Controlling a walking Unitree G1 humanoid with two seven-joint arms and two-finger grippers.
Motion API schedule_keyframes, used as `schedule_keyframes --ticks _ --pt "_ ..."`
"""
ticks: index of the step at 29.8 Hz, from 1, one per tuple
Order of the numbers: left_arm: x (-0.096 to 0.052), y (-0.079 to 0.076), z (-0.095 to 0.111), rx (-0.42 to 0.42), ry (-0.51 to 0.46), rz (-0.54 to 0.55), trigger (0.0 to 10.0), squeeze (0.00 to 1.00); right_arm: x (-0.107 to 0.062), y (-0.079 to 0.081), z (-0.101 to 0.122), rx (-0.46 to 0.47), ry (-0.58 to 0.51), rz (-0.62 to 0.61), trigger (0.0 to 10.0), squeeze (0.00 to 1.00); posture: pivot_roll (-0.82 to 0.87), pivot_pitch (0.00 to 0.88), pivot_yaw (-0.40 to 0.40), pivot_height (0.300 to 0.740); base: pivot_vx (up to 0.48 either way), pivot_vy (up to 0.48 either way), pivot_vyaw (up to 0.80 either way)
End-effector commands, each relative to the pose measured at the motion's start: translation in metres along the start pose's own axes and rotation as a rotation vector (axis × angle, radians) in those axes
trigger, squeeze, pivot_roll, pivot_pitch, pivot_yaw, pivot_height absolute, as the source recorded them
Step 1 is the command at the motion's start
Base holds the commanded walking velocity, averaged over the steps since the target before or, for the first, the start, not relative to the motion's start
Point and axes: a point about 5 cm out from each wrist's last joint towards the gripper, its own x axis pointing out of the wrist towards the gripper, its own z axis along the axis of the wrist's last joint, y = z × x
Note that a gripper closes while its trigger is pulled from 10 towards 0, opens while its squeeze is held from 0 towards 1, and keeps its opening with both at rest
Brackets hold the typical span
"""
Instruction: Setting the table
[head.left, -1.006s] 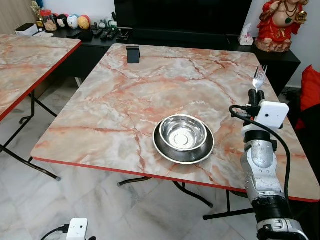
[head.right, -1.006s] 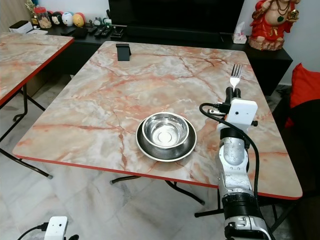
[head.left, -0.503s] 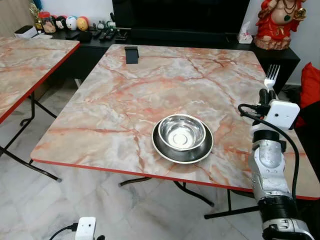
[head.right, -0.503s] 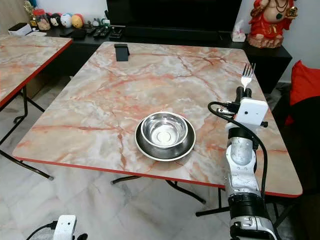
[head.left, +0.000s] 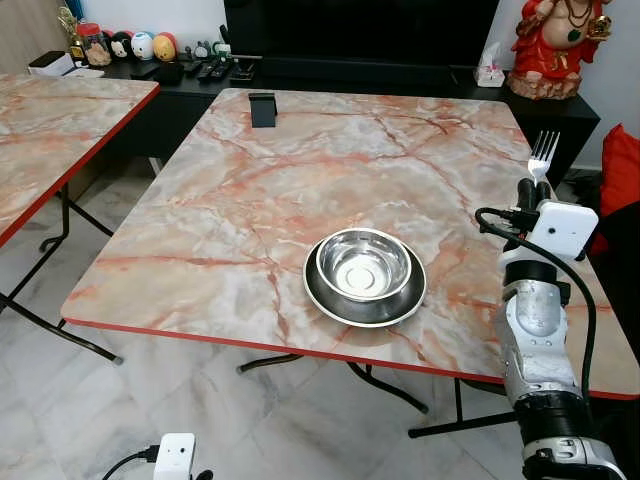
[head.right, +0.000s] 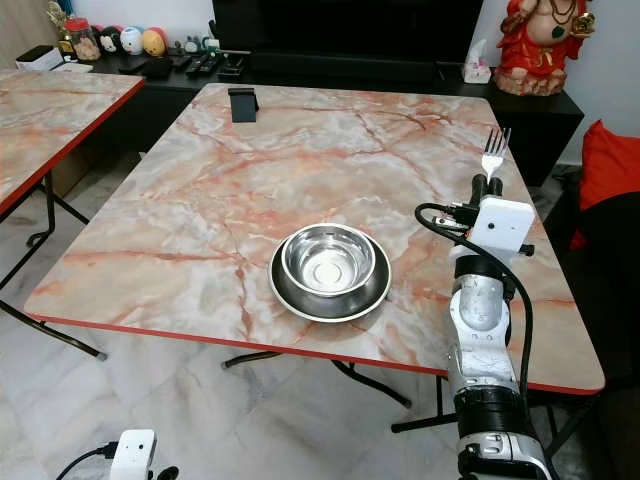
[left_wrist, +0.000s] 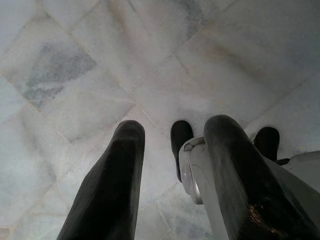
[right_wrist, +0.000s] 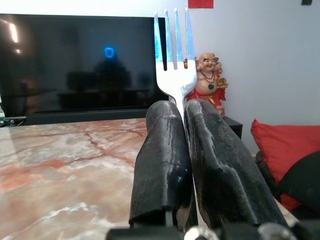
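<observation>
A steel bowl (head.left: 364, 265) sits inside a dark-rimmed plate (head.left: 322, 296) near the front of the marble table (head.left: 260, 190). My right gripper (head.left: 529, 187) is raised over the table's right edge, to the right of the bowl, shut on a silver fork (head.left: 542, 153) held nearly level with tines pointing forward and slightly up. The right wrist view shows the fork (right_wrist: 174, 60) clamped between both black fingers (right_wrist: 161, 155). My left gripper (left_wrist: 172, 145) hangs low over the tiled floor with its fingers apart and nothing between them.
A small black stand (head.left: 264, 108) sits at the table's far left corner. A second marble table (head.left: 50, 130) stands to the left. Behind are a dark TV cabinet (head.left: 330, 70) with small items, a red statue (head.left: 555, 45) and a red cushion (head.left: 622, 175).
The right gripper with the fork shifted to the right and slightly farther out from a second ago, then held still. The bowl and plate have not moved.
</observation>
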Motion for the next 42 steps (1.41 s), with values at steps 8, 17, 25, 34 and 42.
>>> schedule_keyframes --ticks 8,17,25,34,42 --pt "-0.001 0.005 -0.003 -0.013 0.009 0.016 10.0 0.0 0.004 0.005 0.001 0.006 0.012 0.017 10.0 0.0 -0.05 0.0 -0.019 0.74 0.0 0.281 0.0" --pt "-0.001 0.007 -0.004 -0.016 0.014 0.021 10.0 0.0 0.003 0.011 0.001 0.013 0.003 0.031 10.0 0.0 -0.04 0.0 -0.023 0.74 0.0 0.316 -0.53" --pt "-0.002 0.007 -0.003 -0.014 0.007 0.017 10.0 0.0 0.004 0.013 0.001 0.012 0.008 0.039 10.0 0.0 -0.04 0.0 -0.028 0.74 0.0 0.0 0.0" --pt "-0.002 0.008 -0.004 -0.024 0.012 0.027 10.0 0.0 0.005 0.014 0.0 0.009 0.014 0.049 10.0 0.0 -0.03 0.0 -0.033 0.74 0.0 0.0 0.0" --pt "-0.002 0.008 -0.005 -0.025 0.016 0.033 10.0 0.0 0.007 0.013 0.0 -0.001 0.014 0.048 10.0 0.0 -0.03 0.0 -0.033 0.74 0.0 0.0 0.0"
